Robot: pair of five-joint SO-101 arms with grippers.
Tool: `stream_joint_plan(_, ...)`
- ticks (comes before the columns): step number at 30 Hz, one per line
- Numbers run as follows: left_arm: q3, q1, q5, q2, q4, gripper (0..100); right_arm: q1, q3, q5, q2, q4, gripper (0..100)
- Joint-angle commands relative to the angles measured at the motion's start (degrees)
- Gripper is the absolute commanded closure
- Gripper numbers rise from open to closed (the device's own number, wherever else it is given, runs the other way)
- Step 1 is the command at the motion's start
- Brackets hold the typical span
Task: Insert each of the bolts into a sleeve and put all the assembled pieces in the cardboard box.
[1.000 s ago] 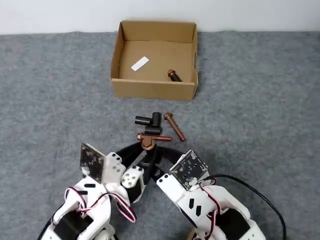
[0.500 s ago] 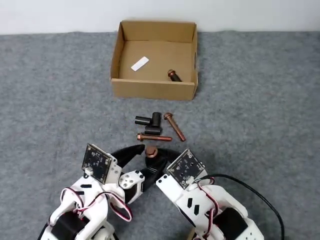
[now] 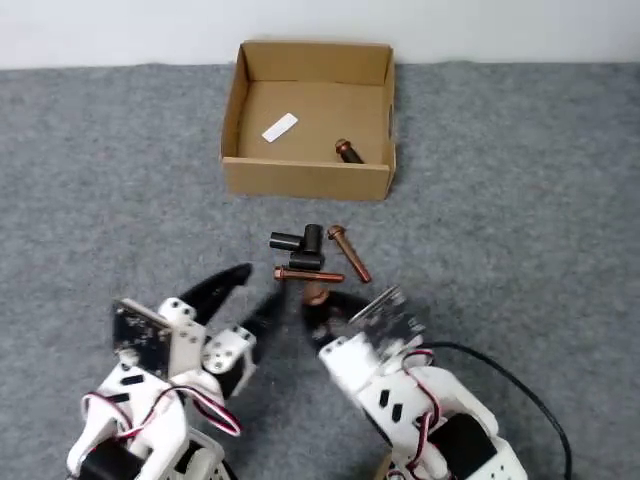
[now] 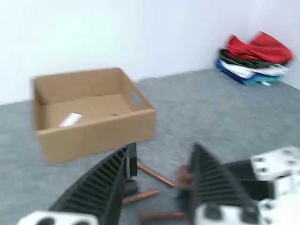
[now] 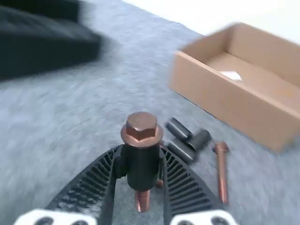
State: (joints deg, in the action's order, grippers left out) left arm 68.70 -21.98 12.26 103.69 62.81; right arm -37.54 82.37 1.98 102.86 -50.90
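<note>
From above: cardboard box (image 3: 305, 180) at the far side of the grey carpet (image 3: 520, 200), with one assembled piece (image 3: 348, 151) near its right front corner and a white label (image 3: 280, 127) inside. Just in front of the box, three black sleeves (image 3: 305, 262) clustered together. One loose bolt (image 3: 308, 275) lying crosswise along their near side, a second bolt (image 3: 349, 253) slanting just to the right. Close to that cluster, right gripper (image 3: 318, 312) clamped on a sleeved bolt (image 3: 316, 295). Left gripper (image 3: 264, 283) beside it, spread wide and holding nothing.

From the left wrist: ribbed black fingers (image 4: 110, 176) of the left gripper (image 4: 164, 150) well apart, copper bolts (image 4: 157, 174) on the carpet seen through the gap. Cardboard box (image 4: 93, 136) farther off, folded clothes (image 4: 255, 58) by the wall.

From the right wrist: right gripper (image 5: 140, 157) closed on the sleeved bolt (image 5: 140, 166) – held upright, hexagonal copper head on top of the black sleeve, threaded tip poking out below. Beyond it on the carpet, the sleeves (image 5: 187, 138), a bolt (image 5: 221, 171) beside them, then the cardboard box (image 5: 225, 108).
</note>
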Motion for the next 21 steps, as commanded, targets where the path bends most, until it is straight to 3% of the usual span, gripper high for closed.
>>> stream_joint_plan(1,-2.15,5.98,-7.03,0.26,4.4,99,10.07,-6.07,7.38,-3.03,1.1,99.1)
stream_joint_plan(4,1.63,13.19,-9.41,0.35,6.24,100,14.81,-12.31,10.55,-11.38,1.36,99.1)
stream_joint_plan(9,12.35,23.12,-9.49,0.35,5.89,100,15.87,-27.16,13.1,-31.78,1.8,99.1)
stream_joint_plan(13,17.98,24.79,-9.58,0.35,5.89,100,15.96,-38.77,13.19,-47.34,4.35,99.1)
stream_joint_plan(21,24.92,24.7,-9.32,0.35,5.8,100,16.22,-56.88,12.75,-74.68,18.95,99.1)
